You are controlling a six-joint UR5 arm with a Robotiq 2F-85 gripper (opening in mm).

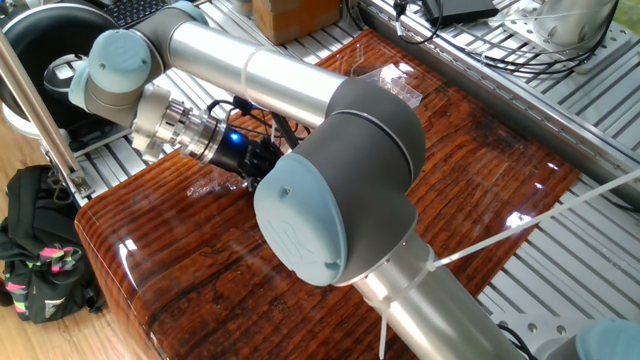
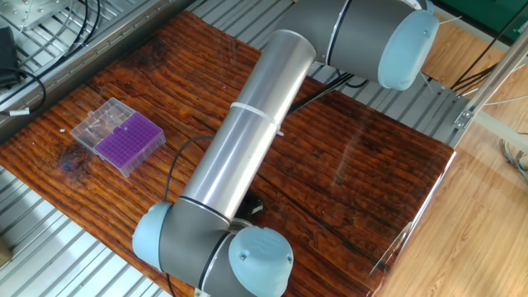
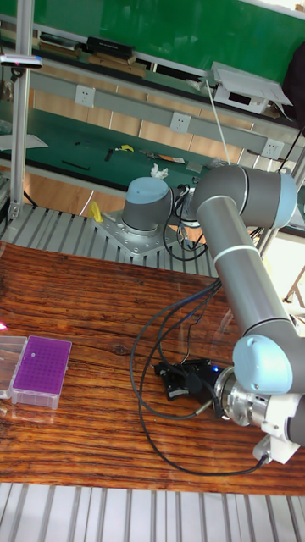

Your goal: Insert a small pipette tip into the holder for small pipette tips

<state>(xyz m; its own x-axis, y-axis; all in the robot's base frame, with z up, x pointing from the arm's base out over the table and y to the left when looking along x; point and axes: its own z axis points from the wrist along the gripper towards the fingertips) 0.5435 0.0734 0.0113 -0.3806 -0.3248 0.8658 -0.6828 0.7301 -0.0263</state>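
Observation:
The holder for small pipette tips (image 3: 40, 369) is a purple rack with a fine grid of holes, and it lies at the table's left end. It also shows as the holder (image 2: 129, 141) with its clear lid (image 2: 98, 123) folded open beside it. My gripper (image 3: 173, 379) is black and sits low over the wood, well to the right of the holder, fingers pointing toward it. The arm hides the fingers at least partly in two of the fixed views. No small pipette tip can be made out, and whether the fingers hold anything is too small to tell.
A crinkled piece of clear plastic (image 1: 207, 186) lies on the wood under the wrist. Black cables (image 3: 161, 339) loop over the table from the base to the gripper. The arm's long tube (image 2: 247, 132) spans the table. Metal slats (image 1: 560, 90) border the wooden top.

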